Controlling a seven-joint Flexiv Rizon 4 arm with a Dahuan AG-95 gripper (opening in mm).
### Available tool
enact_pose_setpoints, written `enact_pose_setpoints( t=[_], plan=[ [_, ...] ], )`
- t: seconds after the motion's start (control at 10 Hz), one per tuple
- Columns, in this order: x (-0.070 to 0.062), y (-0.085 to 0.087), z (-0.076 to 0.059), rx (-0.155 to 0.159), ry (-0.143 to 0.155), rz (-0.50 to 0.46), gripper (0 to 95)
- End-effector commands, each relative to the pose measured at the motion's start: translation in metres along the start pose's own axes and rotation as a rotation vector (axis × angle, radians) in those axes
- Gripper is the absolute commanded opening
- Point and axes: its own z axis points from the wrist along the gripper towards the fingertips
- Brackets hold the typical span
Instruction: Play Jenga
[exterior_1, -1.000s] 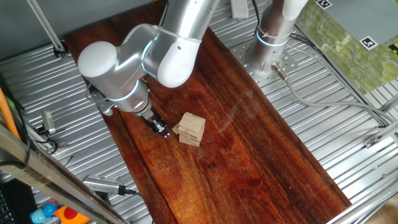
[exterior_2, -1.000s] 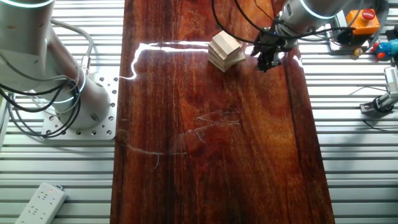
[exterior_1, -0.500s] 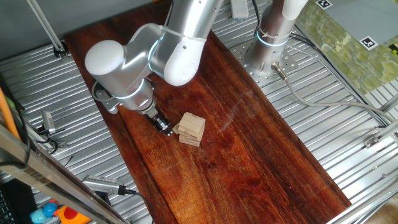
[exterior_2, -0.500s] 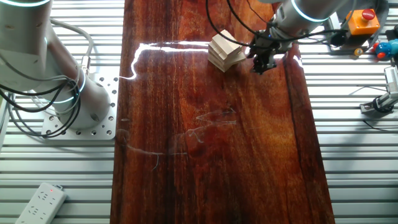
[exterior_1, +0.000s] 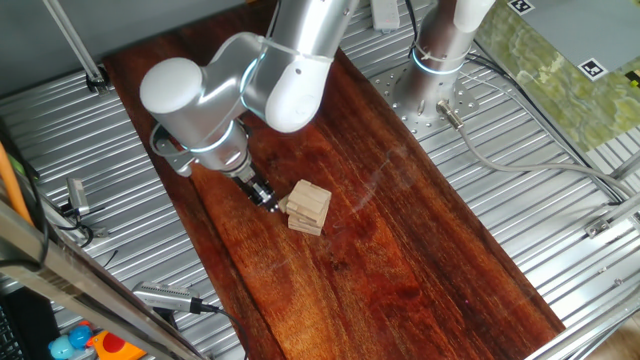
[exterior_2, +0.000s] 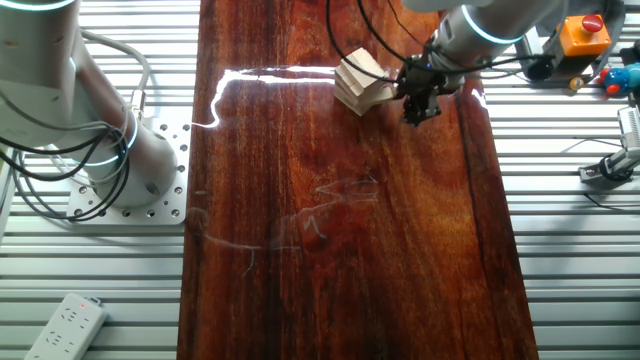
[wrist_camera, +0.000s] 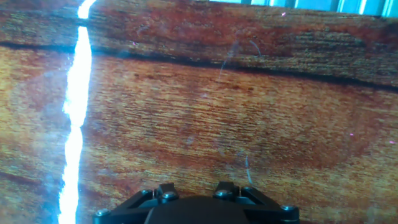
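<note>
Dark wood desk (exterior_1: 420, 250) under me. My gripper (exterior_1: 262, 194) has closed in since a second ago and now sits just beside the Jenga (exterior_1: 307, 208) stack. Jaws are partly open. Looks lined up to push a block.

A long tabletop of dark reddish-brown polished wood (exterior_1: 400, 240) (exterior_2: 330, 250) (wrist_camera: 205, 118) is set between ribbed metal surfaces (exterior_1: 90, 180) (exterior_2: 580, 250). On it rests a small stack of pale wooden blocks in crossed layers (exterior_1: 307, 207) (exterior_2: 361, 79), placed near one end.

Small stack of pale Jenga (exterior_1: 307, 207) blocks, crossed layers, upright on table.
</note>
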Motion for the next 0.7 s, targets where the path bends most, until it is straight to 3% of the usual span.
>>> enact_pose_setpoints(
  t=[0.1,0.5,0.7],
  plan=[
    [0.0031,-0.0068,-0.0006,0.002,0.001,-0.016,38.0],
    [0.0041,-0.0135,-0.0029,0.0,-0.006,-0.017,38.0],
    [-0.003,-0.0124,-0.0071,-0.003,-0.005,-0.016,38.0]
  ],
)
